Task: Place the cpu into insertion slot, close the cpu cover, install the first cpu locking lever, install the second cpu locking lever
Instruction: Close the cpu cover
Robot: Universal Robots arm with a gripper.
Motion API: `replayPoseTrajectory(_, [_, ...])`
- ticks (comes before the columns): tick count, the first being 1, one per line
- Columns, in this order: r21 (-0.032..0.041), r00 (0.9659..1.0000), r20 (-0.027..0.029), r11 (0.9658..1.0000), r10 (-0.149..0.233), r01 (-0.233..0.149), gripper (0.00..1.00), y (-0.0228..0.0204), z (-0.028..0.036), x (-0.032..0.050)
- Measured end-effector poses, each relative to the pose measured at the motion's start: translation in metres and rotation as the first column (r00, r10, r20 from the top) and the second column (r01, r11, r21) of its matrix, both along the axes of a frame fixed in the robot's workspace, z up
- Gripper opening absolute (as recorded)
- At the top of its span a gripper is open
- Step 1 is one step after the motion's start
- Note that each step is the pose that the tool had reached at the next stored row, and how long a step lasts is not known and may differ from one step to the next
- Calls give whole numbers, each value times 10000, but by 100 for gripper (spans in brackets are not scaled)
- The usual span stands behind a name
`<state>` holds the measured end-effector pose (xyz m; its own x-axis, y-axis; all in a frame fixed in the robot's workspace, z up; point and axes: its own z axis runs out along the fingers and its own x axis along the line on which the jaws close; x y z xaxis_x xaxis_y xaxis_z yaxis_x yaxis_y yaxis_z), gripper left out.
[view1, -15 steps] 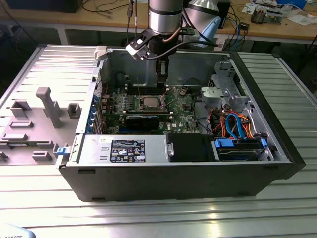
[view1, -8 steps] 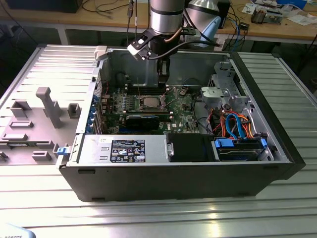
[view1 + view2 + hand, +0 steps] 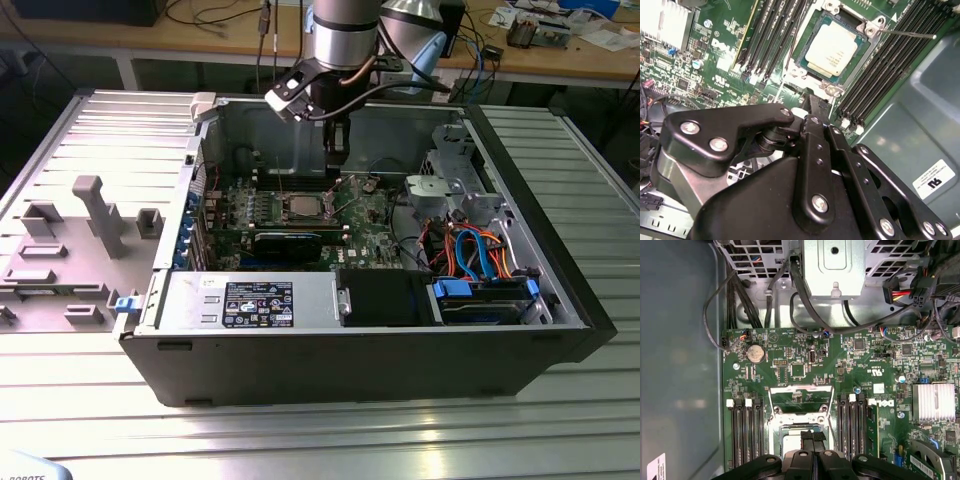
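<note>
The cpu (image 3: 832, 46), a silver-topped square chip, lies in the insertion slot (image 3: 807, 27) on the green board; in the exterior view the cpu (image 3: 300, 207) is mid-board. The cpu cover (image 3: 801, 392), a thin silvery frame, stands swung up off the socket on the side near my fingers. A thin locking lever (image 3: 905, 34) sticks out from one socket corner. My gripper (image 3: 812, 436) hangs just above the socket's edge, its black fingers pressed together and holding nothing. From outside, the gripper (image 3: 338, 160) points straight down behind the socket.
Black memory slots (image 3: 745, 435) flank the socket on both sides. A finned heatsink (image 3: 934, 401), a metal drive bracket (image 3: 834, 267) with cables, and the case wall (image 3: 680, 365) surround the board. Blue and orange cables (image 3: 470, 250) lie at the exterior view's right.
</note>
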<state>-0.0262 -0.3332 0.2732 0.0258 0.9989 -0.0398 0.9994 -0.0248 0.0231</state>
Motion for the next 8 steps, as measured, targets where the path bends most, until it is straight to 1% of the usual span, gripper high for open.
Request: replayPoseTrajectory(8, [0, 10000, 0, 10000, -1, 1, 11, 0, 0, 7])
